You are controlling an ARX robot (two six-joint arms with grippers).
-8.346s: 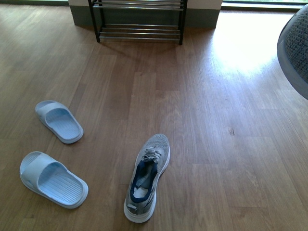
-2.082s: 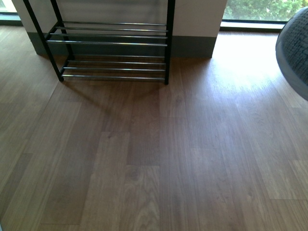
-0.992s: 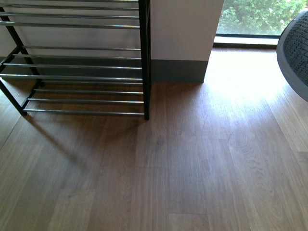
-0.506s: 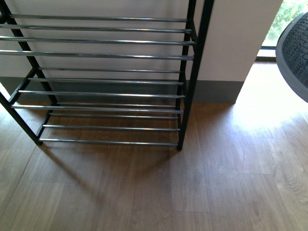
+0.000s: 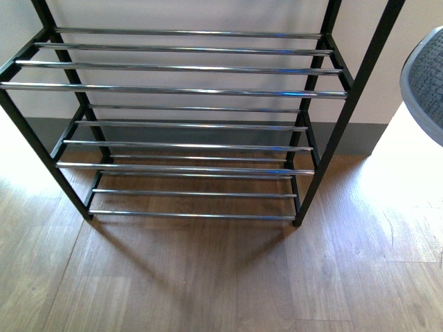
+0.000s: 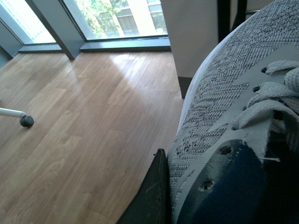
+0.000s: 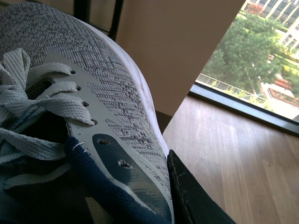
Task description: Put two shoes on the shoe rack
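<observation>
Sneakers (image 6: pixel 219 107) (image 7: pixel 112 88) in both jaws, facing shoe rack (image 5: pixel 180 90)

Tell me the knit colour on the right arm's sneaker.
Mottled grey; the sneaker shows best in the right wrist view.

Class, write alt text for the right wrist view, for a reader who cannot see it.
A grey knit sneaker with white laces and a navy tongue fills much of the picture, a black tool finger beside its sole. Behind are a beige wall, wood floor and a window onto trees.
</observation>
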